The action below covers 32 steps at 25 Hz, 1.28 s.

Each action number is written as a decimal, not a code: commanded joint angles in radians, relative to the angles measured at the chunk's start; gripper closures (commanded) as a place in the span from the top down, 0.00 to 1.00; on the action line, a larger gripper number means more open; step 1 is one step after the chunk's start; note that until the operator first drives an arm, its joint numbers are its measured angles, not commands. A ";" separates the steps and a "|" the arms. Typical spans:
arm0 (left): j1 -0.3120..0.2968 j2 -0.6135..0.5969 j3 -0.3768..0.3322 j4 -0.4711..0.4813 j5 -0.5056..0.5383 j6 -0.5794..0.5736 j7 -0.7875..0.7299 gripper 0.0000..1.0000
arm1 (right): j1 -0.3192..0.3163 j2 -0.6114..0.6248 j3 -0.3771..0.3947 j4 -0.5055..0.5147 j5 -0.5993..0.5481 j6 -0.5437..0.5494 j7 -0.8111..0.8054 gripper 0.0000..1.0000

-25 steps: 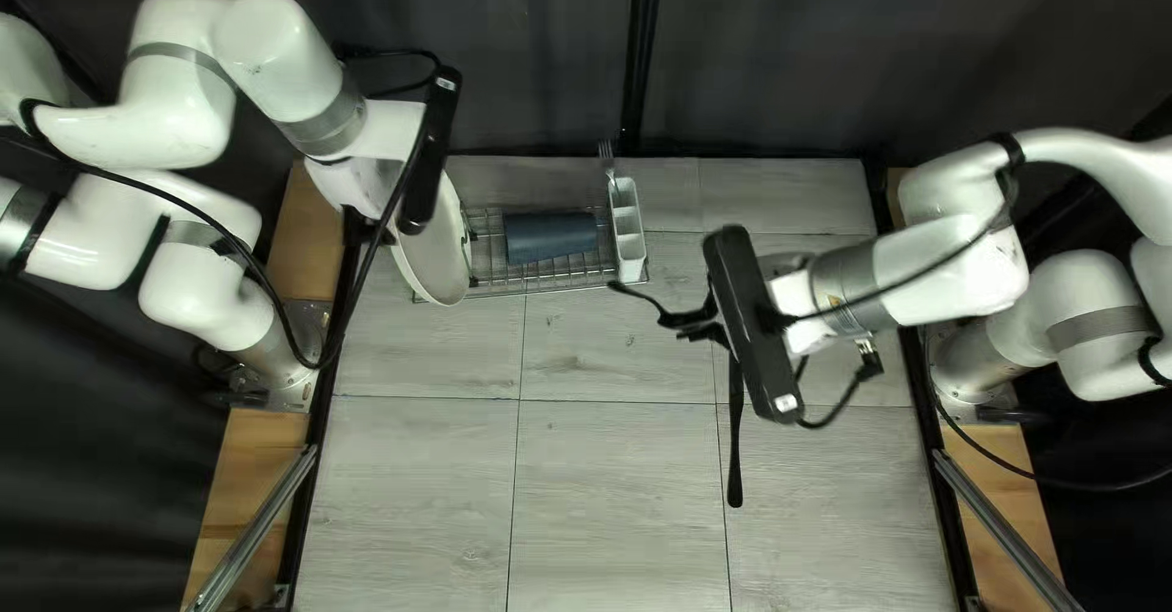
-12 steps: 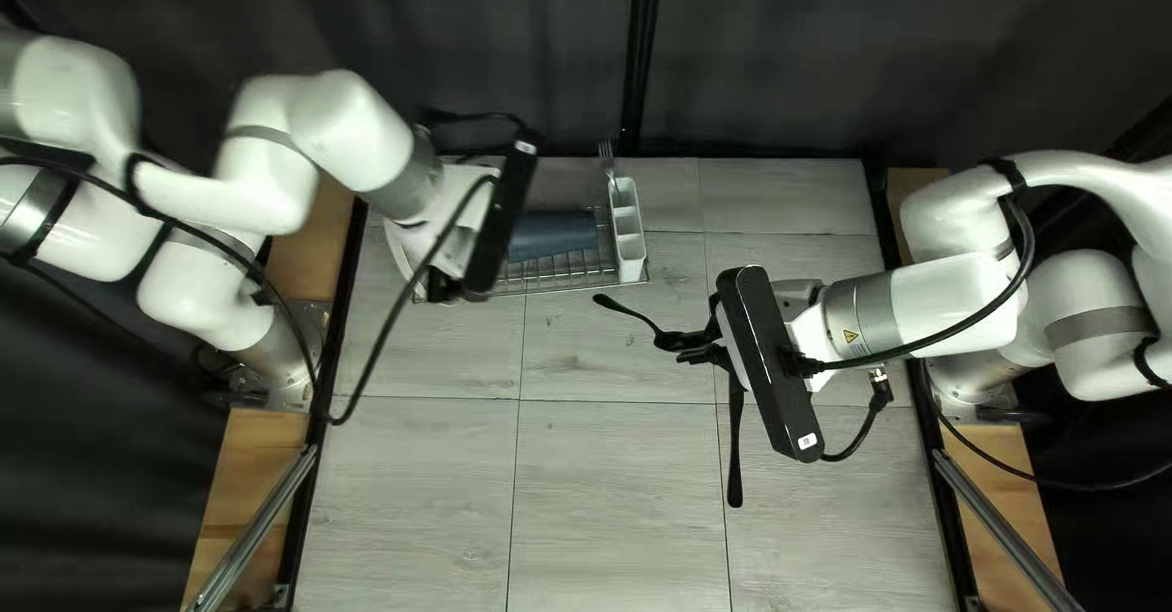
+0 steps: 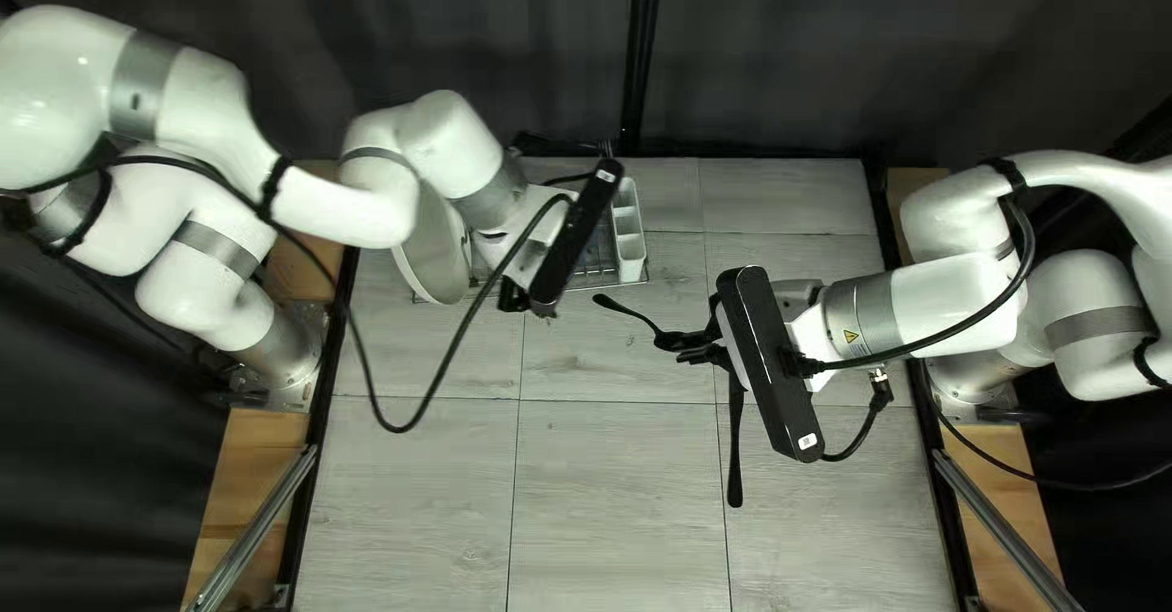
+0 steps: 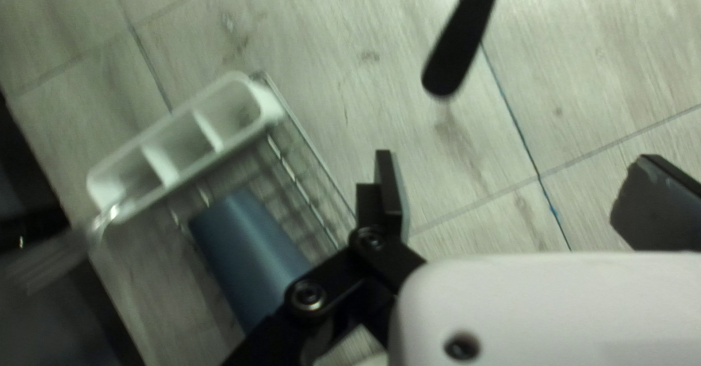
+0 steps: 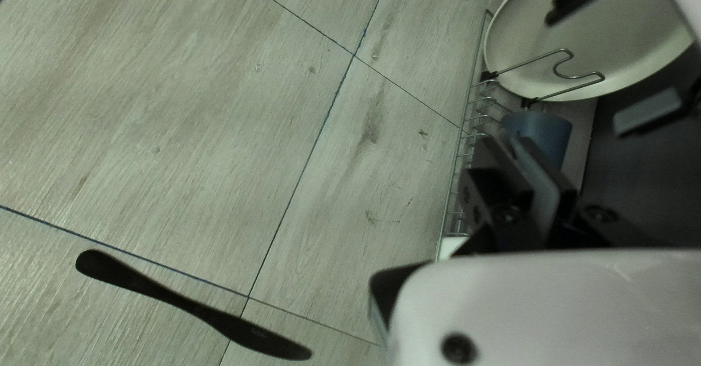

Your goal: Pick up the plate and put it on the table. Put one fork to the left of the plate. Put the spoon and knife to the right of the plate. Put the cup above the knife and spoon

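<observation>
Spoon-and-knife step now: the right gripper (image 5: 520,154) is clamped on what looks like the spoon (image 3: 629,312), handle toward ten o'clock in the top left view, knife (image 3: 735,453) on the table at five. Next, hand it over to the left gripper! The left gripper (image 4: 520,172), empty, fingers wide, has the racked plate (image 3: 434,252) at its ten o'clock, utensil caddy (image 3: 628,231) at two.

Left arm (image 3: 326,212) bent, left hand (image 3: 528,302) open
</observation>
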 commanded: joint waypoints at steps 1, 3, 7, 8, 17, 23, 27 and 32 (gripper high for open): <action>-0.042 0.099 0.058 0.078 -0.162 0.023 0.164 1.00 | 0.000 0.000 0.000 0.000 0.000 0.000 0.000 0.00; -0.048 0.138 0.068 0.106 -0.232 0.036 0.226 1.00 | 0.000 0.000 0.000 0.000 0.000 0.000 0.000 0.00; -0.049 0.198 0.072 0.141 -0.325 0.055 0.312 1.00 | 0.000 0.000 0.000 0.000 0.000 0.000 0.000 0.00; -0.048 0.209 0.073 0.149 -0.348 0.064 0.333 0.98 | 0.000 0.000 0.000 0.000 0.000 0.000 0.000 0.00; -0.047 0.214 0.075 0.155 -0.364 0.077 0.359 0.00 | 0.000 0.000 0.000 0.000 0.000 0.000 0.000 0.00; -0.047 0.182 0.072 0.121 -0.352 0.060 0.346 0.00 | 0.000 0.000 0.000 0.000 0.000 0.000 0.000 1.00; -0.036 0.123 0.056 0.066 -0.272 0.033 0.276 0.00 | 0.000 0.000 0.000 0.000 0.000 0.000 0.000 1.00; 0.058 -0.044 -0.031 -0.108 -0.077 -0.038 0.093 0.00 | 0.000 0.000 0.000 0.000 0.000 0.000 0.000 1.00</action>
